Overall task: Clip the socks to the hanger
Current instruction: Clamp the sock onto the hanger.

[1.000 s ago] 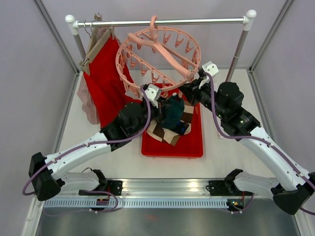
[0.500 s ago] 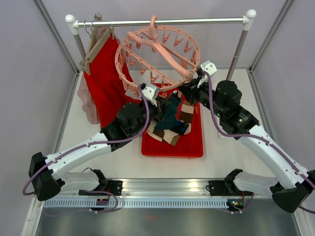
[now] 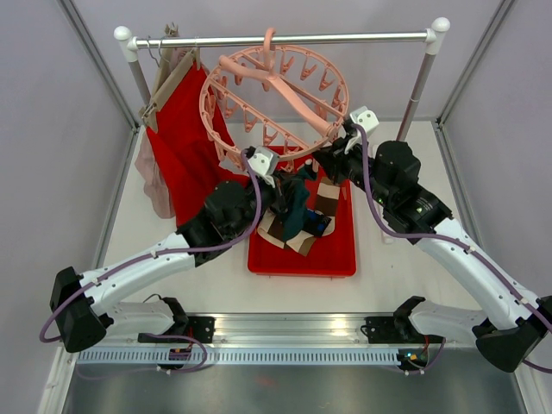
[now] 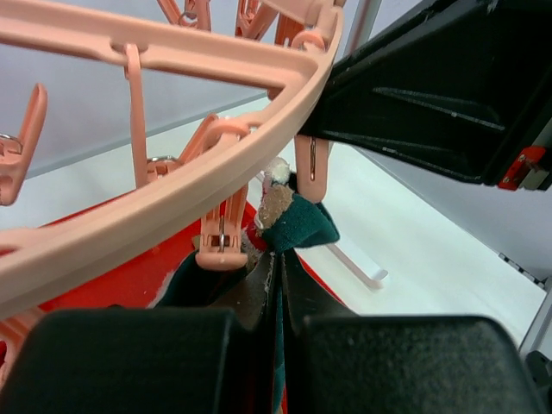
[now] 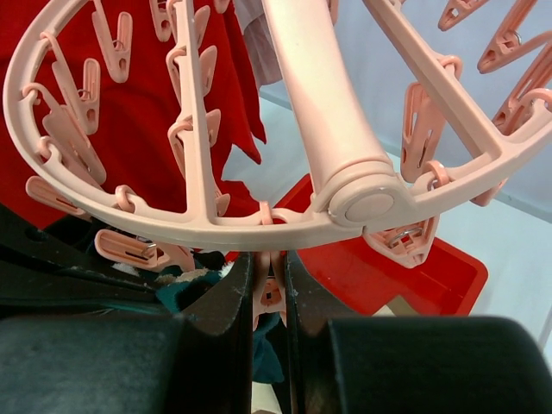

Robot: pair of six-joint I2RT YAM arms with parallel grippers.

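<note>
Sock (image 4: 304, 231), teal: left gripper (image 4: 278, 269) is pinching it, holding its tip just under a peg (image 4: 310, 168) on the hanger (image 3: 259, 67) rim. Right gripper (image 5: 269, 278) is pinching a peg between its jaws. Clipping step; next, tip needs feeding into the opened peg.

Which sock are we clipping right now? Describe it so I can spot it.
Find the round pink hanger hooked on the metal rail; below its near rim sits a red tray of socks. It is the dark teal sock held up above the tray, pinched in the left hand just under a peg, unlike the tan ones lying flat.
</note>
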